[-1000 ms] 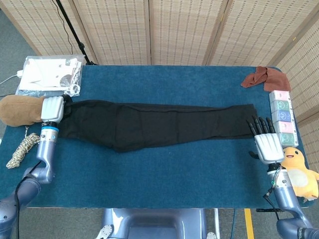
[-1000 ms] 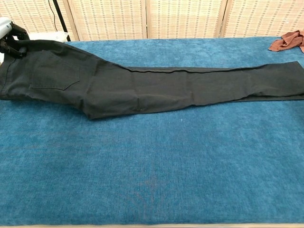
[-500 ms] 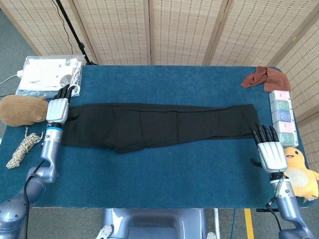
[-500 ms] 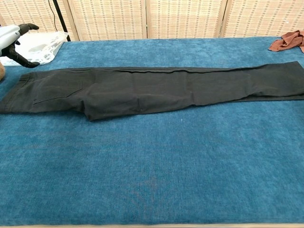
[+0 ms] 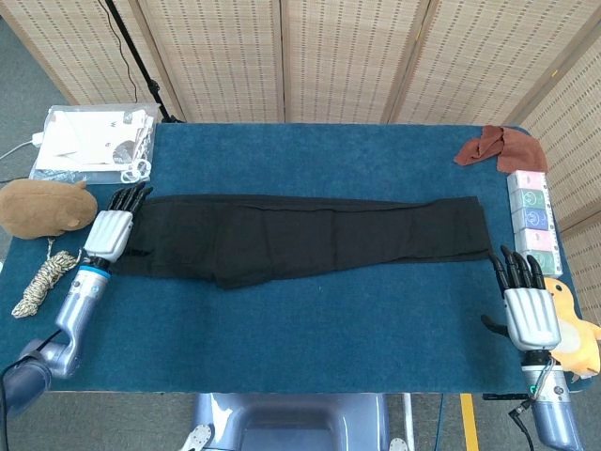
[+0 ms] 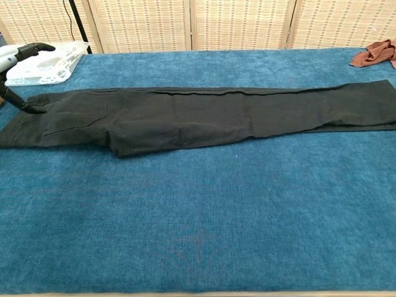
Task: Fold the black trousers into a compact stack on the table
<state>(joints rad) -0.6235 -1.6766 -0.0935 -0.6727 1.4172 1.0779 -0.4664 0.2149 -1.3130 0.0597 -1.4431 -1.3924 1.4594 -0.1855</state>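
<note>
The black trousers (image 5: pixel 300 238) lie flat and full length across the blue table (image 5: pixel 310 319), waist at the left, leg ends at the right; in the chest view the trousers (image 6: pixel 198 117) span the whole width. My left hand (image 5: pixel 111 228) is open beside the waist end, its fingertips (image 6: pixel 28 106) above the waistband. My right hand (image 5: pixel 529 305) is open near the table's front right corner, apart from the leg ends.
A brown plush (image 5: pixel 42 207) and a coiled rope (image 5: pixel 39 282) sit at the left edge. A plastic bag of papers (image 5: pixel 89 141) lies back left, a rust cloth (image 5: pixel 500 147) back right. Pastel boxes (image 5: pixel 531 221) and a yellow duck (image 5: pixel 573 324) line the right edge.
My left hand let go of the waist, which dropped flat on the table, and drew back toward me. My right hand pulled back toward the front edge.
</note>
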